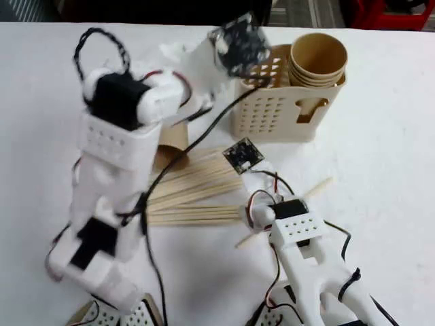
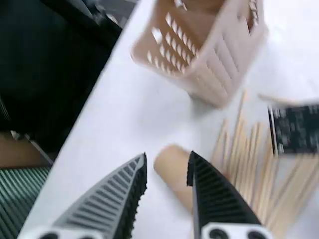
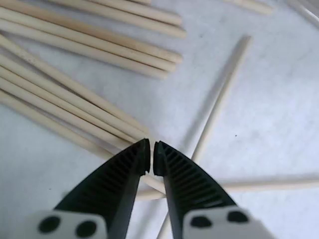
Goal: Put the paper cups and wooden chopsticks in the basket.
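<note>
White table (image 1: pixel 380 170) lies under your two arms. Your left gripper (image 2: pixel 167 158) is partly open and holds nothing. One paper cup (image 2: pixel 172 175) lies on its side on the table, well below its tips. Your left arm (image 1: pixel 115 156) stands tall and bends over toward the basket (image 1: pixel 272 112). Your right gripper (image 3: pixel 151 155) is pinched almost closed with nothing in it, just above the wooden chopsticks (image 3: pixel 84 99). Your right arm (image 1: pixel 306 251) sits low and points down. You have one basket with a stack of cups (image 1: pixel 318 58) in it, too tight to count. The chopsticks lie in a big pile beside the basket.
</note>
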`<state>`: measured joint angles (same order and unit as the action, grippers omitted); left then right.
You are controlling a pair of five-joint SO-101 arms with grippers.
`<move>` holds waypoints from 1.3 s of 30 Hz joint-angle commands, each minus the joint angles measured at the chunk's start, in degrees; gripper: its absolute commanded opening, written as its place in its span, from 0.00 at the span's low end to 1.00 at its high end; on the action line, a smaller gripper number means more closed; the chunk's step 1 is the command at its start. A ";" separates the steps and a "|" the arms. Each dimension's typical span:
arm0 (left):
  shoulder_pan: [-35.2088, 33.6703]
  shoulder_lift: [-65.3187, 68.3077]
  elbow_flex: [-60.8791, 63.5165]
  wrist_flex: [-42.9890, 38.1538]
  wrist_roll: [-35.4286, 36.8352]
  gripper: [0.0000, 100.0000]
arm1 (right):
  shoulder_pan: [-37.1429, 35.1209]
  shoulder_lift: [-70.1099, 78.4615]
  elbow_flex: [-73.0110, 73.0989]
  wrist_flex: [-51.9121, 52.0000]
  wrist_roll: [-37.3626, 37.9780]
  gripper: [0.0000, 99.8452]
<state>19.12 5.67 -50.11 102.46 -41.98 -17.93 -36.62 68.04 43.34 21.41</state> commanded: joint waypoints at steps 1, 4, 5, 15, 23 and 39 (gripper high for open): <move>-3.82 -14.90 22.33 -2.37 -4.13 0.15 | -0.40 -1.01 -0.18 -0.66 0.53 0.03; -8.84 -20.97 34.90 -7.56 -4.48 0.15 | -0.40 -1.01 -0.18 -0.66 0.53 0.03; -10.68 -22.73 38.86 -9.76 -4.57 0.15 | -0.40 -1.01 -0.18 -0.66 0.53 0.03; -17.89 -32.48 73.58 -32.26 -10.81 0.15 | -0.40 -1.01 -0.18 -0.66 0.53 0.03; -17.89 -32.48 88.62 -48.97 -10.37 0.20 | -0.40 -1.01 -0.18 -0.66 0.53 0.03; -17.27 -32.40 103.12 -80.00 3.96 0.10 | -0.31 -1.01 0.44 -1.27 0.53 0.03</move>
<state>1.80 -24.40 52.84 27.03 -41.01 -17.93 -36.62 68.75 43.34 21.41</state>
